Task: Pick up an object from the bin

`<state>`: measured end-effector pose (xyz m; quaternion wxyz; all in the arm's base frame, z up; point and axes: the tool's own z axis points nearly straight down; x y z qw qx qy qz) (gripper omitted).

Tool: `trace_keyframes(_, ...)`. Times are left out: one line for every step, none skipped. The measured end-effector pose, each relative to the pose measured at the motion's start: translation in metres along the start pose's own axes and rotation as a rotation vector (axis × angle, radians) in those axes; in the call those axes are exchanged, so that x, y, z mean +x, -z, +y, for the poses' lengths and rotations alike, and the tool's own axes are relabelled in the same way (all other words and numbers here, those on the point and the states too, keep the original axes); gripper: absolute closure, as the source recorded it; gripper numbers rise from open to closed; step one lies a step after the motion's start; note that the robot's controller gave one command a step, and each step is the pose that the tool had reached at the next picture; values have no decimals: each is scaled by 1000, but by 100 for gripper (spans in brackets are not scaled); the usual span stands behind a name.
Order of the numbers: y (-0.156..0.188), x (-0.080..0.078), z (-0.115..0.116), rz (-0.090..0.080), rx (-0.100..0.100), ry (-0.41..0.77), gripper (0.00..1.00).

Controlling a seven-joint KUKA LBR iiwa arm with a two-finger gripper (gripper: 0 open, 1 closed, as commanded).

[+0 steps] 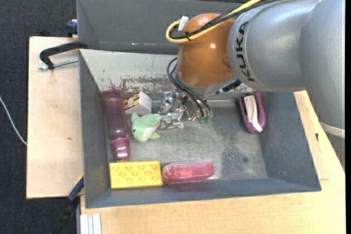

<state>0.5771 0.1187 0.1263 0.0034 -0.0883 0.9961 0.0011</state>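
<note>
The grey bin (236, 150) holds yellow brick (135, 174), pink case (188, 171), green toy (143, 127), pink bottle (115, 120).

Grey arm (285, 46): brand name KUKA in dark letters, running sideways along the casing
Small box (140, 101): printed label, too small to read
</note>
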Motion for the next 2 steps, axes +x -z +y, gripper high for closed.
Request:
trace_keyframes(5,-1,0,-1,0,0,100)
trace_keyframes(10,-1,0,1,0,0,100)
